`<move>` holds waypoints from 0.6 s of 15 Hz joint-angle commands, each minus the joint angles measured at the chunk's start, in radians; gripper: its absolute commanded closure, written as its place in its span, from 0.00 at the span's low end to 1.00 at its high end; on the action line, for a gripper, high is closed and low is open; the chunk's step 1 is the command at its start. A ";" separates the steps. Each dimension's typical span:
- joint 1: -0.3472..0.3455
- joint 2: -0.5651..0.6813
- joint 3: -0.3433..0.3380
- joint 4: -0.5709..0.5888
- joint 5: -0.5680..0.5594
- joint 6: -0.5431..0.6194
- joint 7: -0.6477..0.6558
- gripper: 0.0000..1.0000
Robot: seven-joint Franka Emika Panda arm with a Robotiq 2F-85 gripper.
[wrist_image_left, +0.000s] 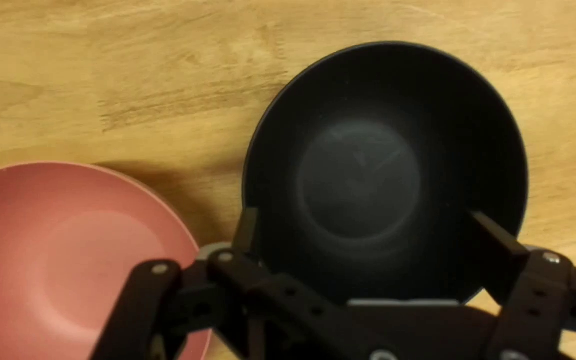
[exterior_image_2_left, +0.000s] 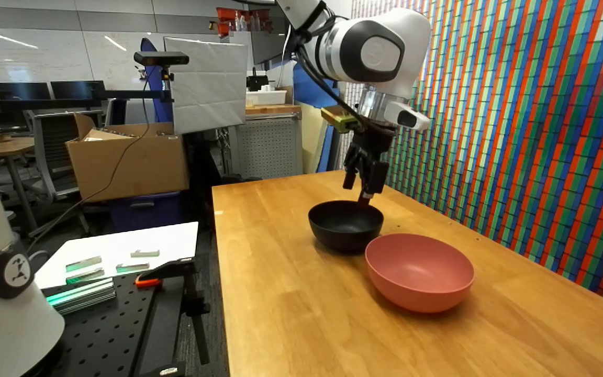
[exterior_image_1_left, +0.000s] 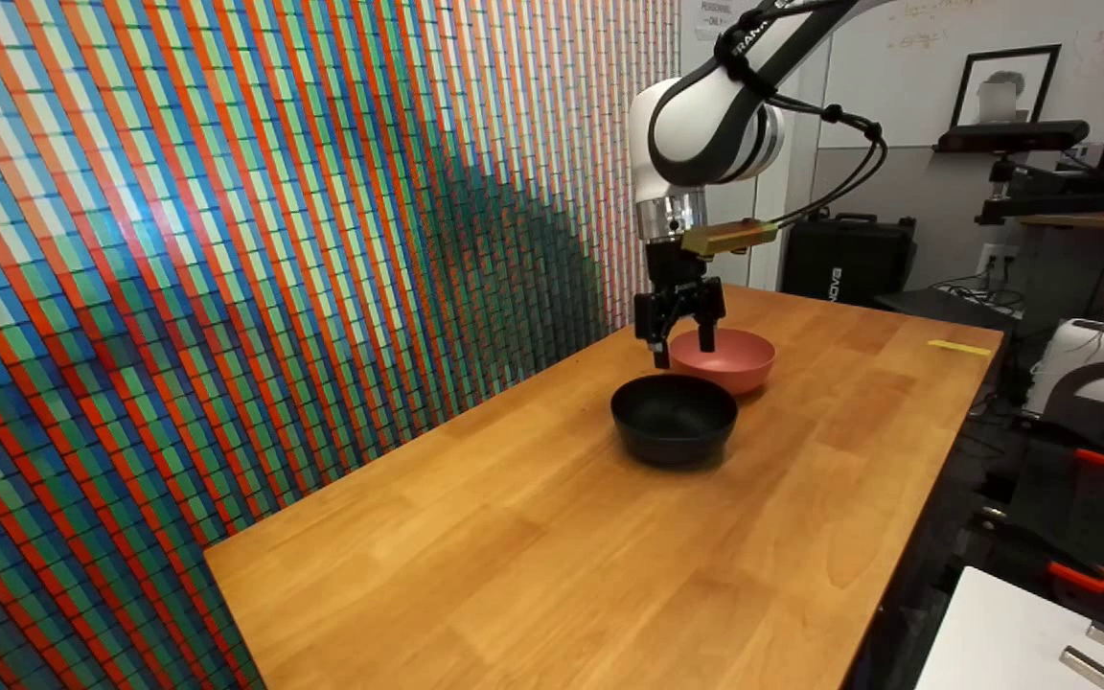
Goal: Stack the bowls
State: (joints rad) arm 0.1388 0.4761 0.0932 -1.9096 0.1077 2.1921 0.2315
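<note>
The black bowl (exterior_image_1_left: 674, 422) stands upright on the wooden table, and it also shows in an exterior view (exterior_image_2_left: 346, 225) and in the wrist view (wrist_image_left: 360, 180). The pink-red bowl (exterior_image_2_left: 419, 272) stands upright beside it, with a narrow gap between them in the wrist view (wrist_image_left: 93, 265). In an exterior view the pink-red bowl (exterior_image_1_left: 744, 369) is partly hidden by the black bowl and the gripper. My gripper (exterior_image_1_left: 684, 354) is open with nothing between its fingers, pointing down above the black bowl. In the wrist view the fingertips (wrist_image_left: 362, 214) are spread over the black bowl's interior; contact cannot be told.
A coloured mosaic wall (exterior_image_1_left: 322, 240) runs along one long edge of the wooden table (exterior_image_1_left: 533, 575). A yellow strip (exterior_image_1_left: 959, 347) lies near the opposite edge. A white board (exterior_image_2_left: 176, 241) with several metal bars lies on a black stand beside the table.
</note>
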 commanded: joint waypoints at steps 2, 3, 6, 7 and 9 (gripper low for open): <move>0.034 0.066 -0.059 0.020 -0.070 0.077 0.084 0.00; 0.036 0.076 -0.067 0.019 -0.078 0.087 0.094 0.00; 0.037 0.103 -0.080 0.020 -0.084 0.102 0.112 0.00; 0.039 0.110 -0.082 0.017 -0.085 0.108 0.115 0.25; 0.042 0.117 -0.083 0.013 -0.085 0.122 0.117 0.32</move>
State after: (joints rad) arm 0.1588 0.5741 0.0274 -1.9094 0.0447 2.2877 0.3156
